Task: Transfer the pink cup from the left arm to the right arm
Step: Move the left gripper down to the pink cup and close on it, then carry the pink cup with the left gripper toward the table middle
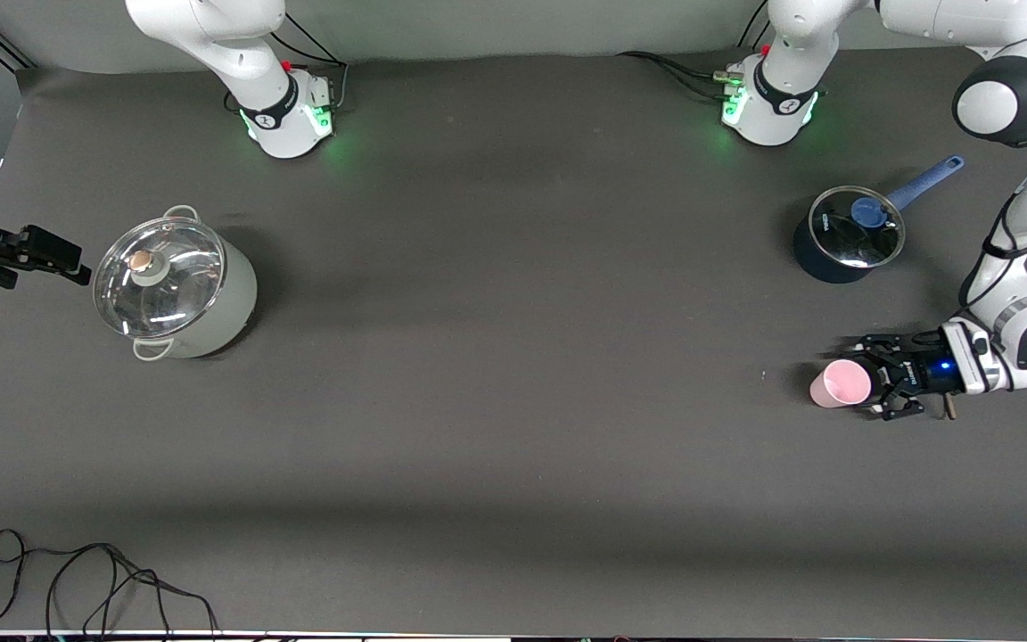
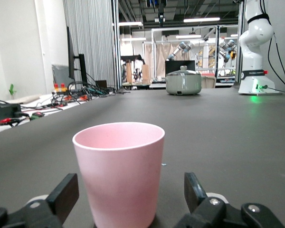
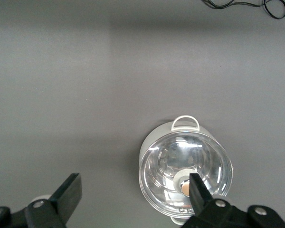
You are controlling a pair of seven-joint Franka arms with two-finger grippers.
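Toward the worktop's (image 1: 513,401) right-arm end, grey lidded pot (image 1: 175,290), right claw (image 1: 77,267) open, empty, above. Near left-arm edge: pink cup (image 1: 839,383) upright between open left claw (image 1: 875,385) fingers (image 2: 64,194), not gripped.

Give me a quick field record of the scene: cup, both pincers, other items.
cup: small light-pink plastic tumbler, upright on the table at the left arm's end, between the left pincer's fingers, not yet gripped
left pincer: open, low at the table, straddling the tumbler
right pincer: open, waiting above the table beside the grey pot
grey pot: pale-grey metal pot with glass lid, right arm's end
blue saucepan: dark-blue long-handled saucepan with glass lid, farther from the front camera than the tumbler
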